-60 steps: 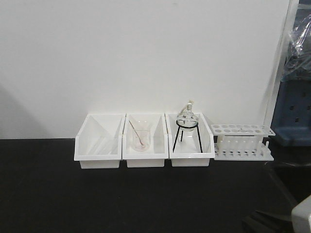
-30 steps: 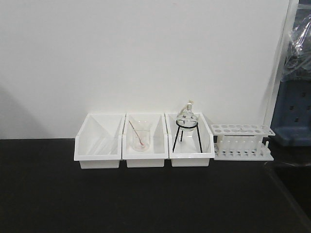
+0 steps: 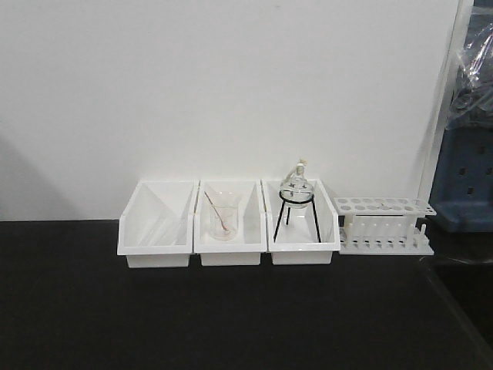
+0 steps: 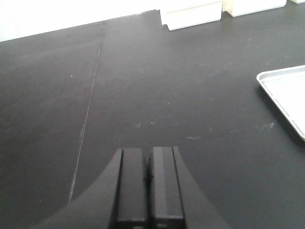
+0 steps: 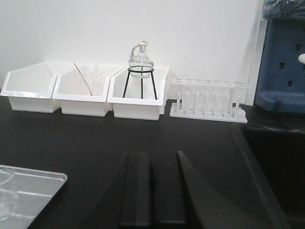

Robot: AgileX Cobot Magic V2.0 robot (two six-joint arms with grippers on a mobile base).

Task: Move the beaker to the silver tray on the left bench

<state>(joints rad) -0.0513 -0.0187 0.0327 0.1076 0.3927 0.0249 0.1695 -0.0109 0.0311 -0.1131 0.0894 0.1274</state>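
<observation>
Both sets of fingers, left (image 4: 148, 183) and right (image 5: 151, 188), are clenched empty above the counter (image 4: 157, 90); the beaker (image 5: 5, 198) apparently already sits in the tray (image 5: 40, 183), leaving only withdrawal.

My beaker (image 5: 6, 198) is clear glass with a round rim. I can only see part of it at the left edge. It stands upright in the tray (image 5: 40, 191). The tray is flat, grey and shiny with a low rim. It lies on the black bench (image 5: 95, 138), near its front.
</observation>
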